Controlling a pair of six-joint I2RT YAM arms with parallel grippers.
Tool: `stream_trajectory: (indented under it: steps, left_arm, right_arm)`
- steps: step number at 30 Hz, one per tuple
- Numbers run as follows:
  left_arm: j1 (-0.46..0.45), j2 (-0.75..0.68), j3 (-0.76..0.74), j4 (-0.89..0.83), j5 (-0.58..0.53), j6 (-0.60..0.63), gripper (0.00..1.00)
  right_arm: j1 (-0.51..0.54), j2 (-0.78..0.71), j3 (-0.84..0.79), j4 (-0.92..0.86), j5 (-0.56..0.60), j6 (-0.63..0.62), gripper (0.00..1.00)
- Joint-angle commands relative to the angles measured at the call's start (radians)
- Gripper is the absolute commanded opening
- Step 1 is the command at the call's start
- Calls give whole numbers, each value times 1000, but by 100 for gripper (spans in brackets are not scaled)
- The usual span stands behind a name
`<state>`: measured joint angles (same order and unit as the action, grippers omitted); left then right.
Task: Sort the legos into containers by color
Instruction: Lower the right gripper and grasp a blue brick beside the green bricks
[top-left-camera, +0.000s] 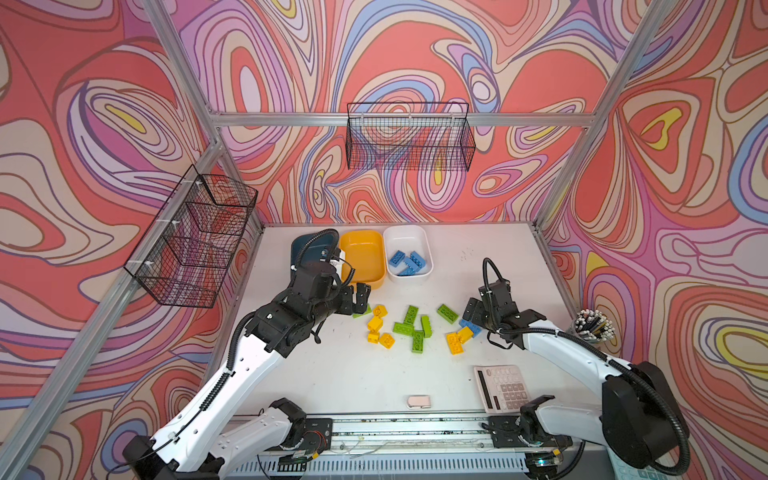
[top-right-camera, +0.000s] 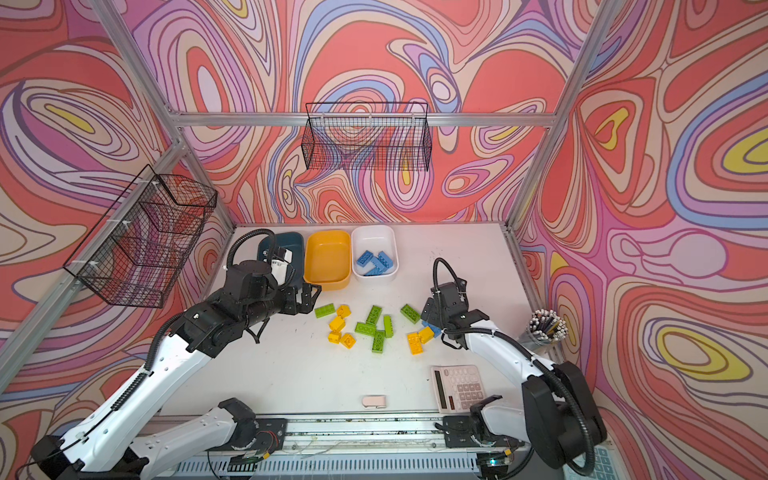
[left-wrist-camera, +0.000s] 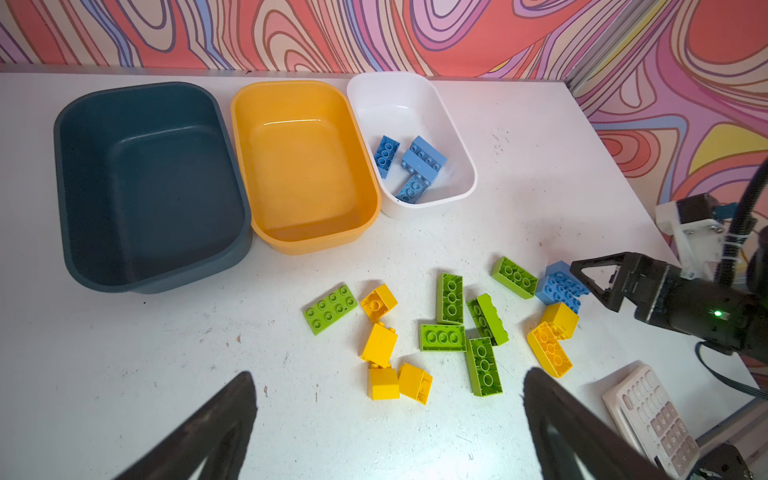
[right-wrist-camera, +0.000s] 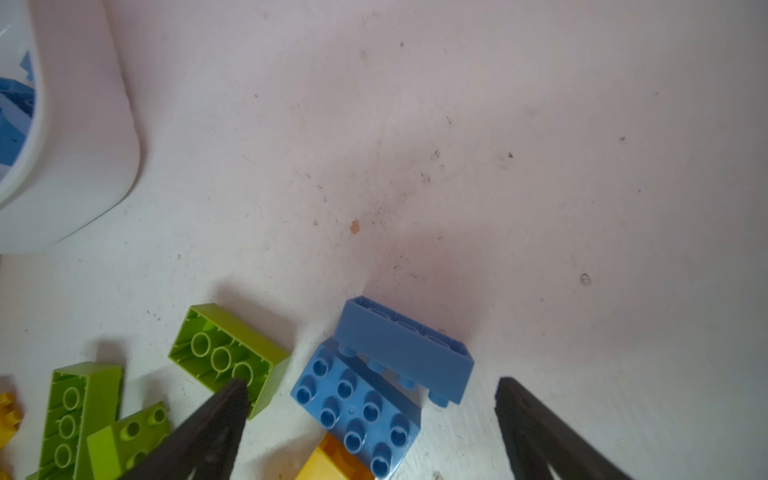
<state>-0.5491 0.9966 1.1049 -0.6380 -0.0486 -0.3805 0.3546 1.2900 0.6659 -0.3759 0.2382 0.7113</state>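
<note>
Three containers stand in a row at the back: a teal tub (left-wrist-camera: 145, 187), empty, a yellow-orange tub (left-wrist-camera: 303, 166), empty, and a white tub (left-wrist-camera: 415, 95) holding several blue legos (left-wrist-camera: 411, 166). Loose green legos (top-left-camera: 411, 328) and yellow legos (top-left-camera: 378, 328) lie mid-table. My left gripper (top-left-camera: 361, 297) hovers open by the yellow-orange tub's near corner, above a green brick (top-right-camera: 324, 310), holding nothing. My right gripper (right-wrist-camera: 372, 383) is open low over two blue bricks, one studs-up (right-wrist-camera: 357, 407) and one tipped against it (right-wrist-camera: 403, 349), its fingers either side, apart from them.
A pink calculator (top-left-camera: 500, 388) lies at the front right and a small pale block (top-left-camera: 419, 401) at the front edge. A cup of pencils (top-left-camera: 592, 328) stands at the right edge. Black wire baskets hang on the back wall (top-left-camera: 409, 137) and the left wall (top-left-camera: 195, 237).
</note>
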Motion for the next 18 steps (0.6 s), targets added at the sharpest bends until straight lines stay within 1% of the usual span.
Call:
stream_trajectory:
  steps: [1,4,7,10,18]
  left_arm:
    - [-4,-28,9,3,7,7,100]
    - [-7,-35,6,3,7,9,100]
    - [-9,-39,6,4,15,9,100]
    - [-9,-39,7,3,18,9,100]
    - [-9,-36,8,4,15,11,100]
  right_arm:
    - [-1,51,21,-39,49,114,98]
    - [-2,87,36,-62,96,152,98]
    - [-2,132,51,-75,109,180,98]
    - [-2,174,67,-75,110,184,98]
    - [-2,212,105,-57,136,183,98]
